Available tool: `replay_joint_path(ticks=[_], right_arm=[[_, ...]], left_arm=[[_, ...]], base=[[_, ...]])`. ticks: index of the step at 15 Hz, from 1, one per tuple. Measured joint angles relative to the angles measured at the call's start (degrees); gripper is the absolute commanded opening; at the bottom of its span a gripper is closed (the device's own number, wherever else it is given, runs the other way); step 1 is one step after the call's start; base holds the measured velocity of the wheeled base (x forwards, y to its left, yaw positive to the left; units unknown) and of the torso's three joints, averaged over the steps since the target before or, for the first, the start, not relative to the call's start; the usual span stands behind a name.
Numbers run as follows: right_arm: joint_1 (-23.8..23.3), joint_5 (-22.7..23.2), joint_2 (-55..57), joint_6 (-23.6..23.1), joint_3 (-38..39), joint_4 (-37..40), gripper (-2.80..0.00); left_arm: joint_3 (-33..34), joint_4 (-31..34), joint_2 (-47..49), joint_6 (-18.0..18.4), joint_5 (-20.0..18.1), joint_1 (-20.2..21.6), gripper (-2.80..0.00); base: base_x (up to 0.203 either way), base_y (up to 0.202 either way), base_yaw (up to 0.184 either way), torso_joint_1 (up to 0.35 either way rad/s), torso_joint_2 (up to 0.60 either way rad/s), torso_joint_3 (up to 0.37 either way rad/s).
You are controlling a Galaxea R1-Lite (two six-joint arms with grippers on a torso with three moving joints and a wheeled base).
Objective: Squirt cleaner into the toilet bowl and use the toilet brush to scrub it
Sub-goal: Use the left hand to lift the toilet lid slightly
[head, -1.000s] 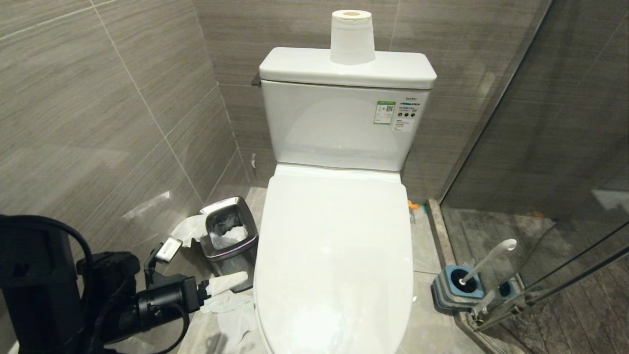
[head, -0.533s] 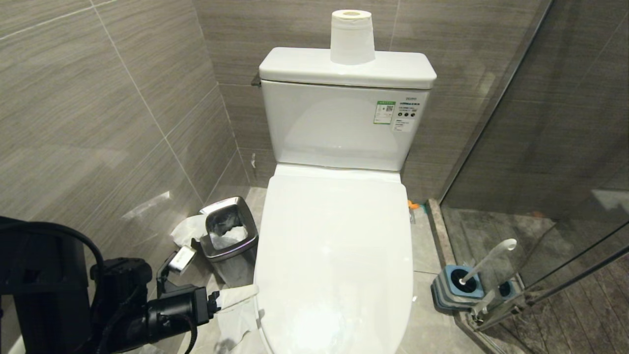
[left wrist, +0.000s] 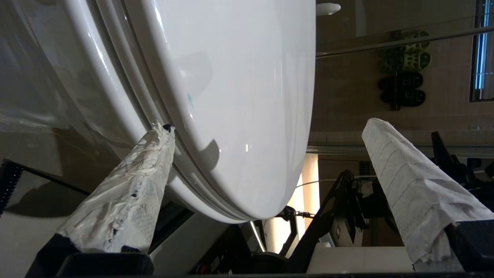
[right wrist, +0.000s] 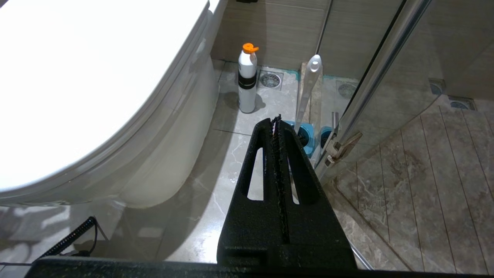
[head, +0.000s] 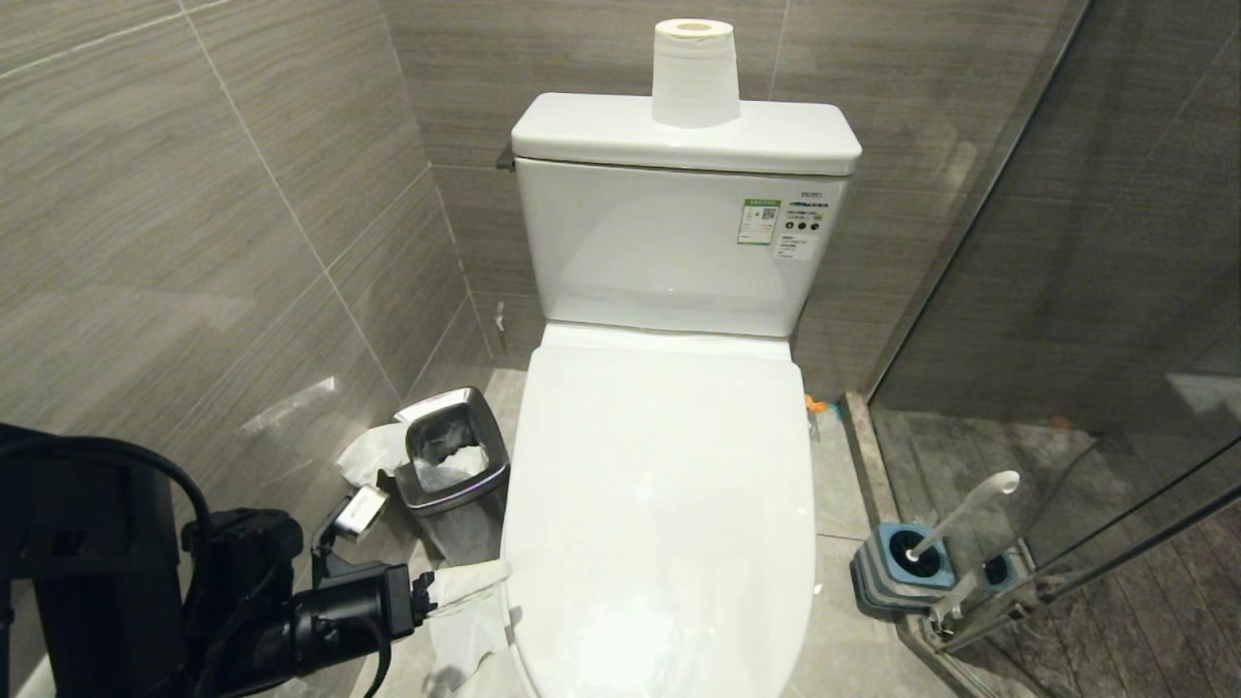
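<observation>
Already the left gripper [left wrist: 266, 127], its paper-wrapped fingers [left wrist: 154, 154] spread wide and holding nothing, straddled the rim of the glossy white ceramic toilet bowl's closed lid [head: 659, 504]; one fingertip touched the seam under that lid, whose long axis ran across the fingers. The right gripper [right wrist: 276, 119] stayed shut, empty, parked near the tall white cleaner bottle [right wrist: 247, 83] and the white curved-handle toilet brush [right wrist: 308, 88].

Left gripper [left wrist: 266, 127] apparently spread wide, right gripper [right wrist: 276, 117] pinched

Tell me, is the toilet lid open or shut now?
Shut. The lid lies flat over the toilet bowl, hiding the inside; the left gripper sits at its edge.
</observation>
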Motion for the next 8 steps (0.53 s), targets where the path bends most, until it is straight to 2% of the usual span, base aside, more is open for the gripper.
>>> replay_joint_path(ticks=[8], right_arm=[[0.02, -0.02, 0.0, -0.02, 0.0, 0.0, -2.8]], left_arm=[[0.42, -0.04, 1.2, 0.05, 0.07, -0.44, 0.0]], base=[[0.0, 0.0, 0.0, 0.0, 0.0, 0.0]])
